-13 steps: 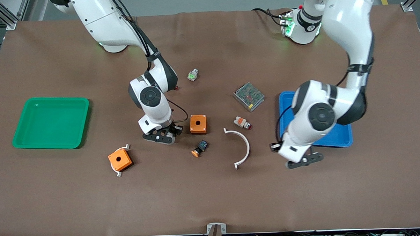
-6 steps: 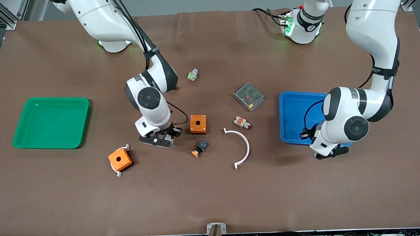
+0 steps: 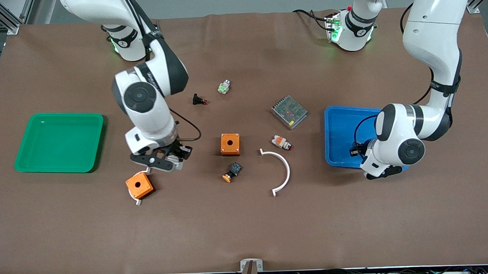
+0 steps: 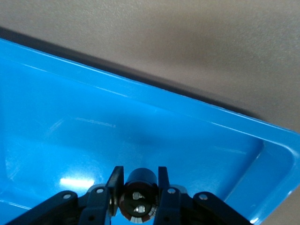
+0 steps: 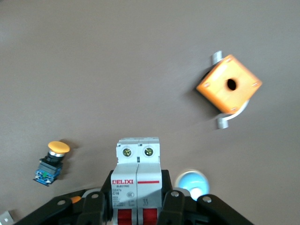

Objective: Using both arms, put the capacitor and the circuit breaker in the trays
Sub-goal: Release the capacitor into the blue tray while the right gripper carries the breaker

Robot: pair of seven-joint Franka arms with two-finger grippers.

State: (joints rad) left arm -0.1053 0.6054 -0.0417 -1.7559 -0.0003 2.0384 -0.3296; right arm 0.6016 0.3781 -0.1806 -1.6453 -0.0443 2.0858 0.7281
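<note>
My left gripper (image 3: 382, 173) hangs over the near corner of the blue tray (image 3: 341, 129). In the left wrist view the gripper (image 4: 138, 187) is shut on the capacitor (image 4: 139, 183), a small black cylinder, just above the tray floor (image 4: 93, 131). My right gripper (image 3: 163, 161) is over the table between two orange boxes. In the right wrist view the gripper (image 5: 137, 197) is shut on the circuit breaker (image 5: 137, 159), a white-grey block with red toggles. The green tray (image 3: 64, 115) lies at the right arm's end of the table.
An orange box with a white bracket (image 3: 139, 185) lies just below the right gripper, and shows in the right wrist view (image 5: 228, 85). Mid-table are an orange box (image 3: 230, 144), a black-and-orange pushbutton (image 3: 232, 172), a white curved bracket (image 3: 283, 168), a white-orange-red component (image 3: 281, 142), a mesh-covered unit (image 3: 289, 112) and a black red-tipped button (image 3: 199, 100).
The right gripper has risen and moved toward the green tray with the circuit breaker in it. The left gripper has moved from over the table to over the blue tray's near corner.
</note>
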